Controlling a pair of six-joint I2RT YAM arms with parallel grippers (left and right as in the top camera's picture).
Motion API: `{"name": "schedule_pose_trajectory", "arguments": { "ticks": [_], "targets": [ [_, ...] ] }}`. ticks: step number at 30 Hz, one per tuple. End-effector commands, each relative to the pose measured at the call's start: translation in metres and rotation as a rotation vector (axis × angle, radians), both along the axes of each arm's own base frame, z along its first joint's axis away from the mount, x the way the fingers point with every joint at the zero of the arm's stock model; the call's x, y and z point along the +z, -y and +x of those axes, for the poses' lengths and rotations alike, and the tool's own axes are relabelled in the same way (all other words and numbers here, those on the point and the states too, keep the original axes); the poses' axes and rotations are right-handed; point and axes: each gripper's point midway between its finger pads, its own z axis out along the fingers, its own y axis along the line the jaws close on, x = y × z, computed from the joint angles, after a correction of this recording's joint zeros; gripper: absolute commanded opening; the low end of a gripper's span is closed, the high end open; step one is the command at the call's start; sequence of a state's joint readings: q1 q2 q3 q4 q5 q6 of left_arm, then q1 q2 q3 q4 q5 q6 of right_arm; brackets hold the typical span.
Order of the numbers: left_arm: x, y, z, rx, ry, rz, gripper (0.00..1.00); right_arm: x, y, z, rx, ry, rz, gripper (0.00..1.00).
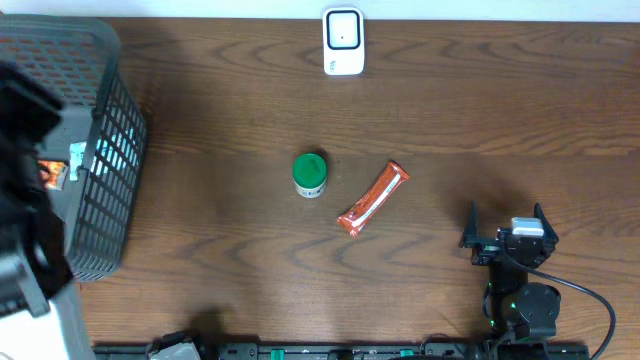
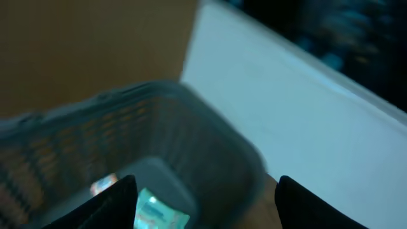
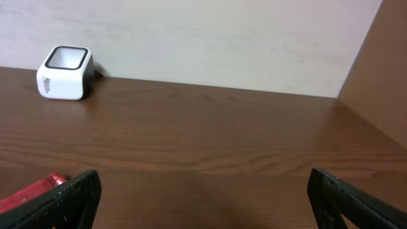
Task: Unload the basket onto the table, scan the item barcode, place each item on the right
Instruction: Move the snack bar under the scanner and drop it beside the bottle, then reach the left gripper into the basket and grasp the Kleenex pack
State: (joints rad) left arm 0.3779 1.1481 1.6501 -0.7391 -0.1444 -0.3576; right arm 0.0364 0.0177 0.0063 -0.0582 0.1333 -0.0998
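lying mid-bench, jar and packet unheld

green-lidded jar point(image 1: 310, 174) stands just beside the orange packet point(image 1: 373, 198), not touching. scanner point(image 1: 343, 41) sits at the bench's point(image 1: 480, 110) far edge. left end effector point(image 2: 206, 191) hangs spread over the basket point(image 1: 110, 180), gripping nothing. right end effector point(image 3: 205, 191) gapes, released.

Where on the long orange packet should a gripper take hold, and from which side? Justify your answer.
Grip the orange packet mid-length, across its narrow width, coming straight down from above. It lies flat on the table, long and slim, running diagonally, so the jaws should turn crosswise to that line. The green-lidded tub beside it stands apart, leaving room.
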Motion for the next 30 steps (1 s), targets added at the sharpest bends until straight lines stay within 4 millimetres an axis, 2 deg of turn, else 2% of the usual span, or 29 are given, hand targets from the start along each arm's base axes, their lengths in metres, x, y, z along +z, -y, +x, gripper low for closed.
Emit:
{"name": "schedule_pose_trajectory", "arguments": {
  "ticks": [1, 7, 9, 11, 16, 20, 25, 30],
  "targets": [
    [-0.046, -0.042, 0.016, 0.108, 0.0, -0.266, 0.74, -0.001, 0.0, 0.0, -0.001, -0.004, -0.014, 0.99],
    [-0.128, -0.087, 0.039, 0.179, -0.172, -0.431, 0.75, -0.001, 0.0, 0.0, -0.001, -0.004, -0.014, 0.99],
    [-0.156, -0.101, 0.044, 0.23, -0.245, -0.446, 0.81, -0.001, 0.0, 0.0, -0.001, -0.004, -0.014, 0.99],
    [-0.18, -0.111, 0.048, 0.263, -0.302, -0.458, 0.84, -0.001, 0.0, 0.0, -0.001, -0.004, -0.014, 0.99],
    [-0.241, -0.126, 0.059, 0.306, -0.441, -0.507, 0.85, -0.001, 0.0, 0.0, -0.001, -0.004, -0.014, 0.99],
    [-0.276, -0.14, 0.055, 0.425, -0.494, -0.541, 0.85, -0.001, 0.0, 0.0, -0.001, -0.004, -0.014, 0.99],
    [-0.307, -0.152, 0.049, 0.54, -0.539, -0.556, 0.87, -0.001, 0.0, 0.0, -0.001, -0.004, -0.014, 0.99],
    [-0.344, -0.158, 0.054, 0.56, -0.589, -0.58, 0.88, -0.001, 0.0, 0.0, -0.001, -0.004, -0.014, 0.99]
  ]
}}
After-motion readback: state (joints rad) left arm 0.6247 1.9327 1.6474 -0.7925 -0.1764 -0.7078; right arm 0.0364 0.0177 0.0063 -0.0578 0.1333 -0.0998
